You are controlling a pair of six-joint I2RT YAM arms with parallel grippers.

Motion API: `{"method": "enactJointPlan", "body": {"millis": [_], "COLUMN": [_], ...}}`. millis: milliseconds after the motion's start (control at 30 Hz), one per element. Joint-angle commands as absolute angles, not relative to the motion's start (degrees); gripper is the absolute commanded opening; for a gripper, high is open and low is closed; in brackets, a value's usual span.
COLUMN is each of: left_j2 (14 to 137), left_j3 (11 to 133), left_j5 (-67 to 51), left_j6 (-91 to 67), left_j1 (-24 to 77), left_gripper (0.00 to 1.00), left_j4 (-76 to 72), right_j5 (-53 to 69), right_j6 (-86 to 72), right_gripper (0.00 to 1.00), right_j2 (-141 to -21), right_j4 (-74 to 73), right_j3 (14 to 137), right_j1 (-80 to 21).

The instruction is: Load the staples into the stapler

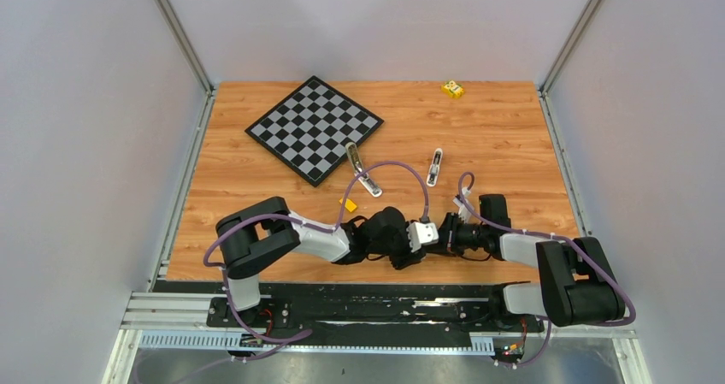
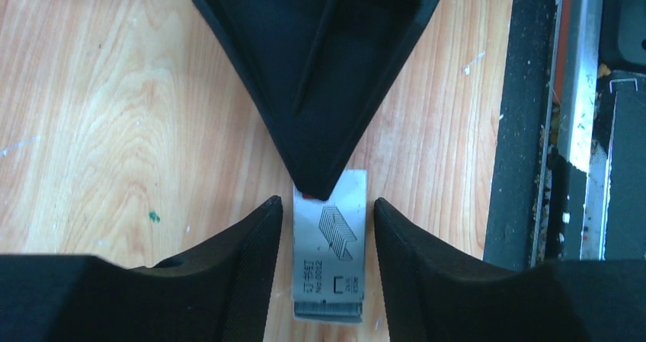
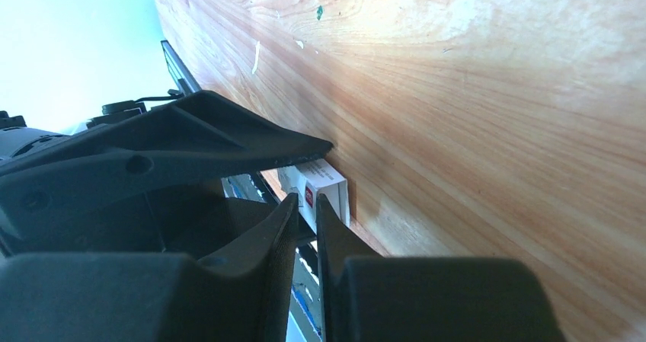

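Chessboard (image 1: pixel 314 129) sat turned like a diamond at the far left of the wooden table (image 1: pixel 513 144), with a little yellow block (image 1: pixel 452 89) way off by the far edge. A small white box (image 2: pixel 329 250) with a staple drawing on its label lay flat near the black rail (image 2: pixel 526 129). There was a tiny green speck (image 2: pixel 155 217) on the wood too.

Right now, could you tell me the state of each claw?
Left claw: open, straddling the white box.
Right claw: nearly closed at the box; grip unclear.

The black-and-grey left arm (image 1: pixel 286 239) lies folded low, reaching toward 3 o'clock. The matching right arm (image 1: pixel 547 256) reaches toward 9 o'clock. The black left gripper (image 2: pixel 327 202) holds its jaws apart, while the black right gripper (image 3: pixel 307 198) has its jaws nearly together.
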State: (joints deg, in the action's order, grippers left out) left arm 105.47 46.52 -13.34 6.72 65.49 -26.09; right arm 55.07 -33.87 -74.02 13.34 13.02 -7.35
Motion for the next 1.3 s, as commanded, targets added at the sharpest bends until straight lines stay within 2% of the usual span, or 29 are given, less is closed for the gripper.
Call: {"method": "enactJointPlan", "body": {"millis": [0, 233, 667, 1267], "left_j2": [101.92, 98.77, 99.17, 98.87], "left_j3": [44.29, 41.99, 42.92, 43.25], "left_j5": [-11.54, -11.54, -16.93, -14.44], "left_j6": [7.77, 8.60, 10.41, 11.32], "left_j1": [65.75, 64.48, 61.72, 61.66], "left_gripper": [0.52, 0.59, 0.59, 0.36], "left_j4": [-23.55, -20.57, -17.23, -13.89], "right_j5": [55.72, 56.34, 56.22, 55.87], "right_j6": [-33.14, -32.72, -31.74, -29.86], "right_gripper": [0.14, 0.00, 0.00, 0.00], "right_j2": [-73.51, -73.78, -73.13, -71.39], "right_j4": [13.10, 13.35, 11.89, 9.24], "right_j3": [12.30, 12.65, 13.05, 14.18], "right_j1": [-6.78, -6.77, -6.76, -5.65]}}
